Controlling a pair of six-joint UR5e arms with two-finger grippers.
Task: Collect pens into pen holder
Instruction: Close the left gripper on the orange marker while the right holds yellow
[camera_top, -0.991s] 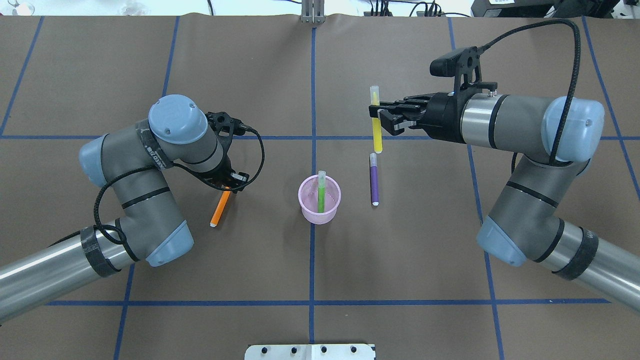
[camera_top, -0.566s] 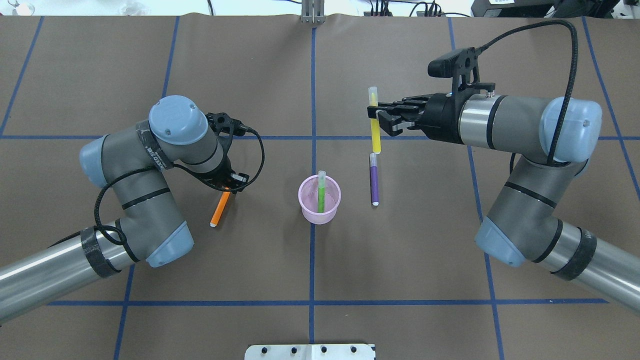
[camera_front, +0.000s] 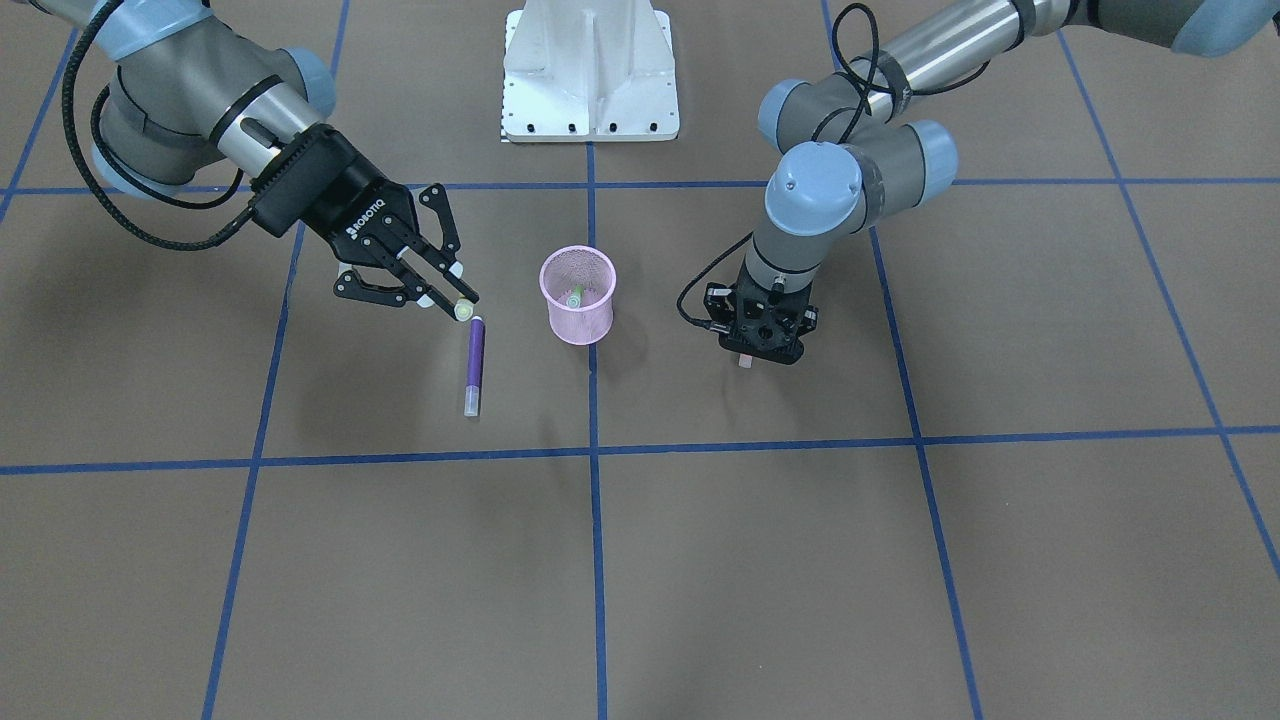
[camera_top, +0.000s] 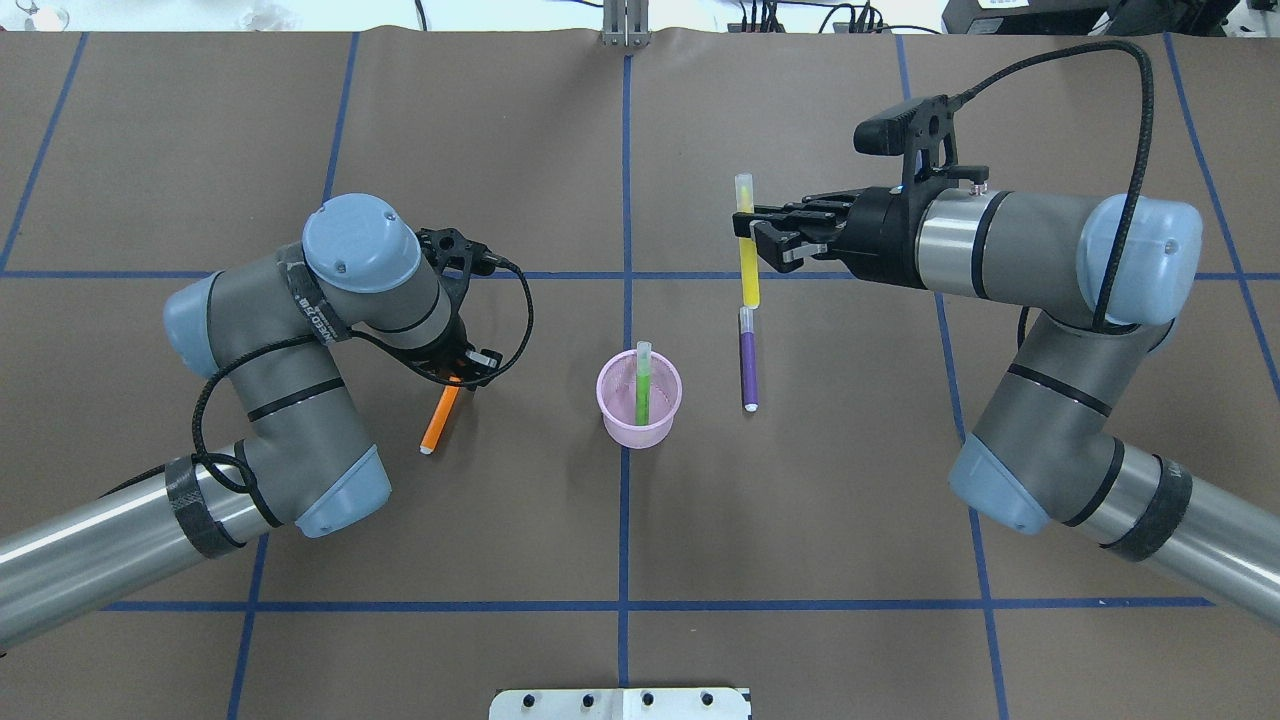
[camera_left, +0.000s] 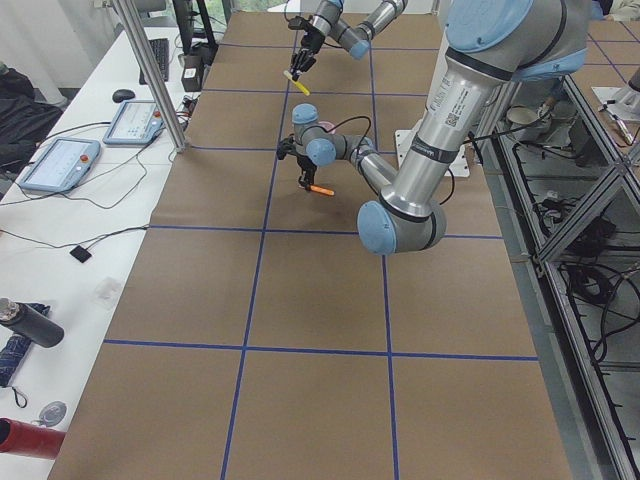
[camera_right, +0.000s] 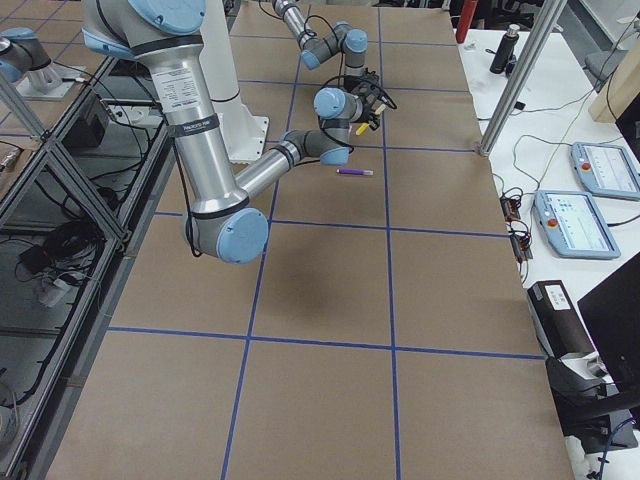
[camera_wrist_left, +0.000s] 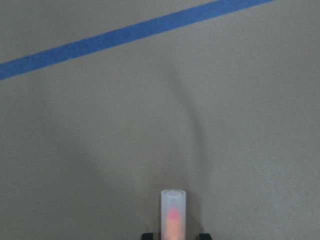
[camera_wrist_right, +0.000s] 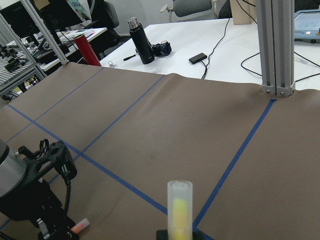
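A pink mesh pen holder (camera_top: 662, 424) (camera_front: 580, 322) stands mid-table with a green pen (camera_top: 641, 385) (camera_front: 576, 296) upright in it. A purple pen (camera_top: 746, 360) (camera_front: 474, 365) lies flat to its right. My right gripper (camera_top: 748, 228) (camera_front: 452, 298) is shut on a yellow pen (camera_top: 747, 260) (camera_wrist_right: 179, 210) and holds it tilted above the table, one end just over the purple pen's top. My left gripper (camera_top: 457, 378) (camera_front: 757, 348) points down over the cap end of an orange pen (camera_top: 437, 424) (camera_wrist_left: 173, 215). Its fingertips stand either side of the cap with small gaps.
The robot's white base plate (camera_front: 590, 70) (camera_top: 620, 703) is at the near edge. An aluminium post (camera_top: 625, 25) (camera_wrist_right: 275, 45) stands at the far edge. Benches with bottles and tablets (camera_left: 60, 165) (camera_right: 580, 215) lie beyond. Blue tape lines grid the brown table.
My right gripper has shifted slightly left with the yellow pen. My left arm has edged slightly right over the orange pen, which has stayed put.
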